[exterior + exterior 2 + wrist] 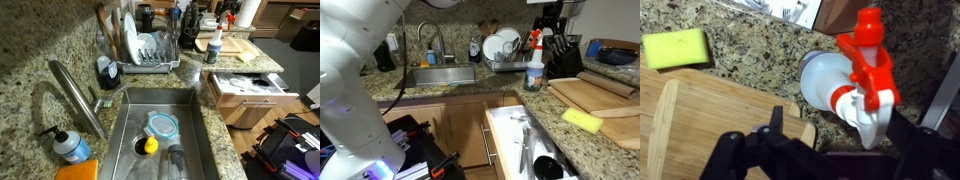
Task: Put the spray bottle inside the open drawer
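The spray bottle [534, 68] is white with a red trigger head and stands upright on the granite counter next to the dish rack; it also shows in an exterior view [213, 46]. My gripper [549, 20] hangs just above it. In the wrist view the gripper [840, 138] is open, its two black fingers on either side of the bottle's red and white head [862, 75], not visibly touching it. The open drawer [498, 135] below the counter holds utensils; it also shows in an exterior view [225, 92].
A wooden cutting board [595, 98] and a yellow sponge [582, 120] lie beside the bottle. A knife block [563, 55] stands behind it. The dish rack [150, 55], sink [160, 125] and faucet [75, 90] are further along the counter.
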`<act>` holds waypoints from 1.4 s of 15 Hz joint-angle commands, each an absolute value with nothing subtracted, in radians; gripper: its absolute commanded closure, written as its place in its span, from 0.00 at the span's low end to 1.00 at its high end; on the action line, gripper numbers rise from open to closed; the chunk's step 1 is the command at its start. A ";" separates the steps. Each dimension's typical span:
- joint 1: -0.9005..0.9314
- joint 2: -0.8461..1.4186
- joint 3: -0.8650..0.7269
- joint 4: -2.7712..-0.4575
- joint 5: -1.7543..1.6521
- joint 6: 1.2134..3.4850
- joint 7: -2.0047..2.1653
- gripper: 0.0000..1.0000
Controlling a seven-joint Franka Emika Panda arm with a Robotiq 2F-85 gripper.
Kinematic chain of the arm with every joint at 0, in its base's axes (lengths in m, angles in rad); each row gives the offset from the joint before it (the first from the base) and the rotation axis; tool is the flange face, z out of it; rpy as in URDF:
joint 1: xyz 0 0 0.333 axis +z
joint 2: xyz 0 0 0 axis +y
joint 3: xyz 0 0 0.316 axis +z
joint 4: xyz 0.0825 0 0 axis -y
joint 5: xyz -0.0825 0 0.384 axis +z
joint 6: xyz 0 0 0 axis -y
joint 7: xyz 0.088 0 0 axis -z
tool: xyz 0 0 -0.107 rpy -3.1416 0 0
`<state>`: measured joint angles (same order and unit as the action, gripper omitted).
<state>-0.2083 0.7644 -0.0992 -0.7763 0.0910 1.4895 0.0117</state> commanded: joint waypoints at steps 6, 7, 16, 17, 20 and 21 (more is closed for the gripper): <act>-0.196 0.751 -0.096 -0.771 0.091 1.472 0.008 0.00; -0.196 0.753 -0.096 -0.772 0.091 1.472 0.008 0.00; -0.195 0.758 -0.096 -0.772 0.091 1.395 0.019 0.13; -0.203 0.754 -0.086 -0.778 0.111 1.419 0.010 0.28; -0.206 0.749 -0.071 -0.799 0.145 1.479 -0.007 0.47; -0.205 0.747 -0.068 -0.806 0.150 1.493 -0.019 0.56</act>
<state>-0.1954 0.7579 -0.0865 -0.7730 0.1221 1.4388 0.0140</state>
